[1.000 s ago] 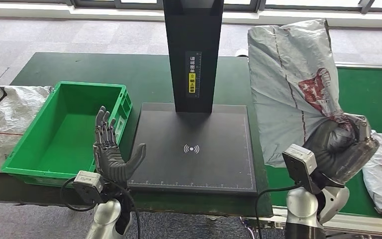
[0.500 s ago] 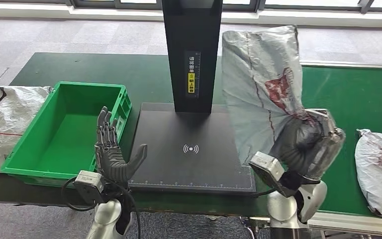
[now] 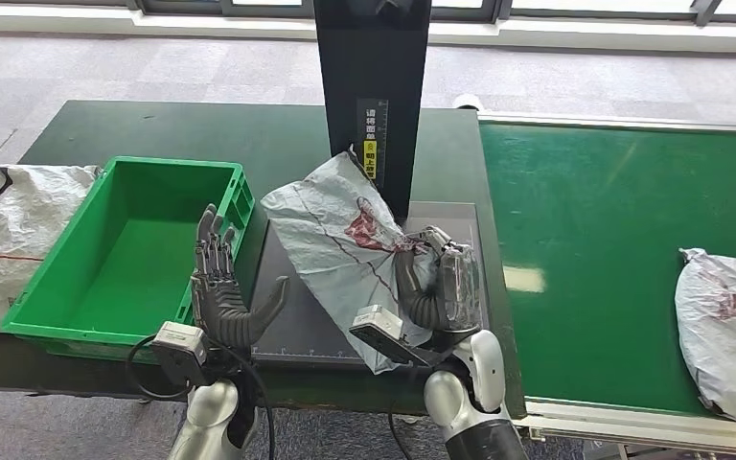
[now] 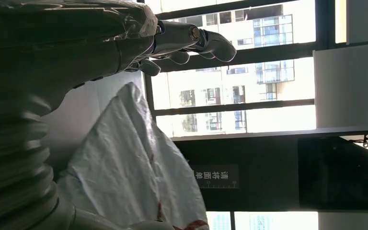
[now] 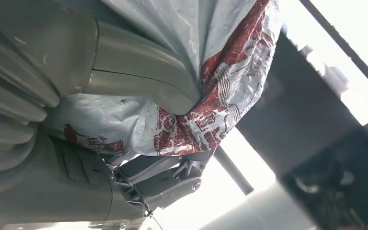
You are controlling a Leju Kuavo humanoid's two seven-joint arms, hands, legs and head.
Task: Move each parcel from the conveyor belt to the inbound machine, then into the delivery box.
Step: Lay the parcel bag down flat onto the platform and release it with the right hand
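Our right hand (image 3: 433, 287) grips a crumpled grey plastic parcel with red print (image 3: 331, 230) over the flat black inbound machine platform (image 3: 460, 216) (its upright column just behind). Our left hand (image 3: 222, 292) hovers open-fingered and empty beside the green plastic delivery box (image 3: 77, 287).

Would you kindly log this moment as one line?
right hand: holds grey parcel over scanner pad | left hand: open | green bin: empty

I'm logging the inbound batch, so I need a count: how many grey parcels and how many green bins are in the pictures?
Grey parcels: 3: one held in the right hand over the scanner pad, one on the conveyor belt, one left of the bin.
Green bins: 1.
Total: 4
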